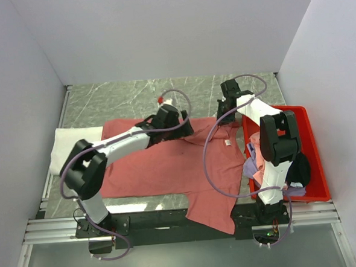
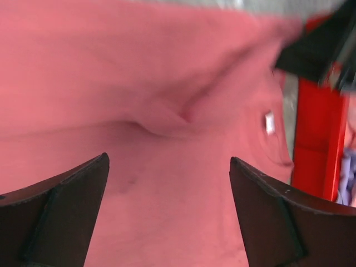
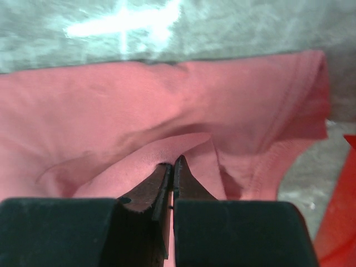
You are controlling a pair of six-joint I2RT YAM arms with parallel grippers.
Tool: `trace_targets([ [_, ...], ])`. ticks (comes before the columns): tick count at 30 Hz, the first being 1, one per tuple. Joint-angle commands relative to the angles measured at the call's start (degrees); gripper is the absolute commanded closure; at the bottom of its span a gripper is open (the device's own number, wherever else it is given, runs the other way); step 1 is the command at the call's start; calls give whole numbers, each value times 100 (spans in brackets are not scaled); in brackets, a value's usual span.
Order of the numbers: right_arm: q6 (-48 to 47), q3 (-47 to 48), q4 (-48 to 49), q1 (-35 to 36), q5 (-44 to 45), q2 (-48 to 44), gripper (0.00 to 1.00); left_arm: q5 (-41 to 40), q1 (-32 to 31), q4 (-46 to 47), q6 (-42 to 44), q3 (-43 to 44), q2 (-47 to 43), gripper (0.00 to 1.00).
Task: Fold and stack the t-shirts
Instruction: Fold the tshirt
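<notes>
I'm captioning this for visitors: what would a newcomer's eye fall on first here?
The large dusty red t-shirt spread across the table dominates. The right tool is shut on a fold of it, while the left tool hangs open above it. At the right edge, a bright red tray holds crumpled pastel t-shirts.

Top view: even, diffuse overhead light with faint, soft shadows. Left wrist view: blur smears the red t-shirt (image 2: 167, 83) and tray (image 2: 314, 139). Right wrist view: white glare on the table (image 3: 122, 25); right claw (image 3: 173, 163) slightly soft.
</notes>
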Motion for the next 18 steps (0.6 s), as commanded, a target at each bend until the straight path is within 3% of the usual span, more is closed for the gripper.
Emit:
trace_targets([
  [1, -17, 20, 429, -146, -774, -53, 100, 405, -388, 549, -301, 272, 357, 8],
  [8, -17, -297, 666, -261, -1144, -62, 100, 475, -819, 603, -627, 887, 1235, 28],
  [18, 62, -403, 772, -305, -1259, 17, 100, 115, -881, 277, -750, 1423, 1931, 37],
])
